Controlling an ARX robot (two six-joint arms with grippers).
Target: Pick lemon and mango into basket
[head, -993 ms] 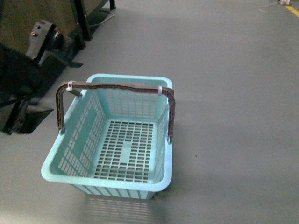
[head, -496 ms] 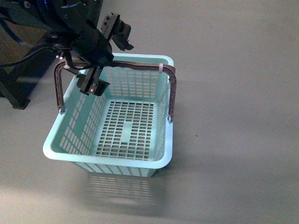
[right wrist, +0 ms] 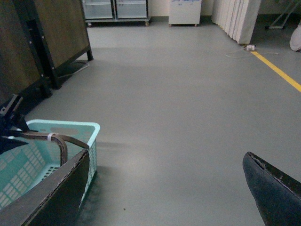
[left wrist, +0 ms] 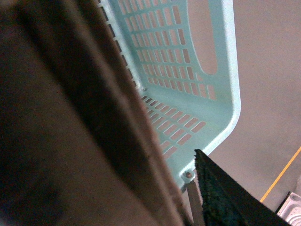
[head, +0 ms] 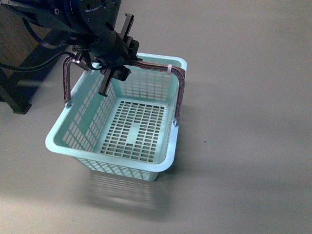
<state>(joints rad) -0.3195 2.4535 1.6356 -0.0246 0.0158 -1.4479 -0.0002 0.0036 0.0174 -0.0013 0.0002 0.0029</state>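
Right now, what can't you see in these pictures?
- Lemon and mango: in no view; the basket holds nothing.
- Left gripper: front view, both fingertips show at the brown handle; firmness of grip unclear. Left wrist view: the handle fills the picture, blurred.
- Right gripper: right wrist view, only two wide-apart finger ends, cut off by the bottom edge.

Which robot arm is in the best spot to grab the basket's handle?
Left. The left gripper straddles the brown handle over the basket, its jaws closed on it. The right gripper hangs open off to the basket's side, above the floor.
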